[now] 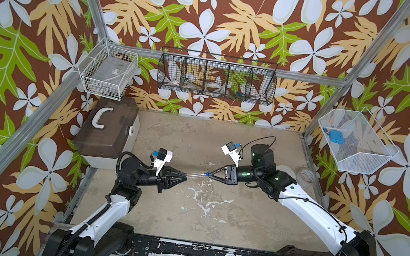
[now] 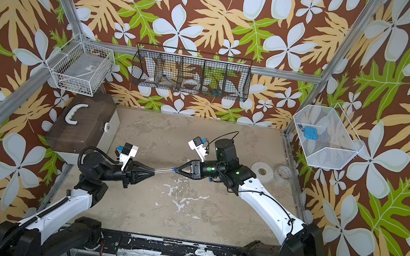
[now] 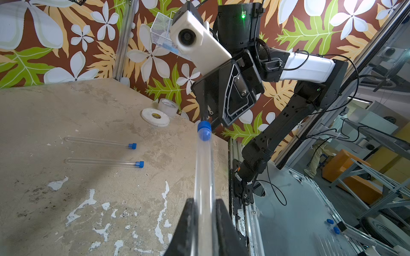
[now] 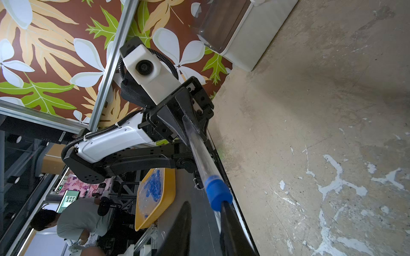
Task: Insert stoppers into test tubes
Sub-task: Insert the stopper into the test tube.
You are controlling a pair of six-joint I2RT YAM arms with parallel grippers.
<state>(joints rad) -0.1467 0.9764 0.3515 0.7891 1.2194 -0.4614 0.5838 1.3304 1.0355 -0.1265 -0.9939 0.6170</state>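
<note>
The left tool (image 3: 204, 205) is clamped on a tube (image 3: 203, 168) held over the bench (image 3: 88, 106), with a stopper (image 3: 204, 131) in its mouth. The right tool (image 4: 206, 205) has its jaws apart, one finger (image 4: 230, 223) touching that stopper. Two more stoppered tubes (image 3: 97, 140) (image 3: 102, 161) lie on the bench.
</note>
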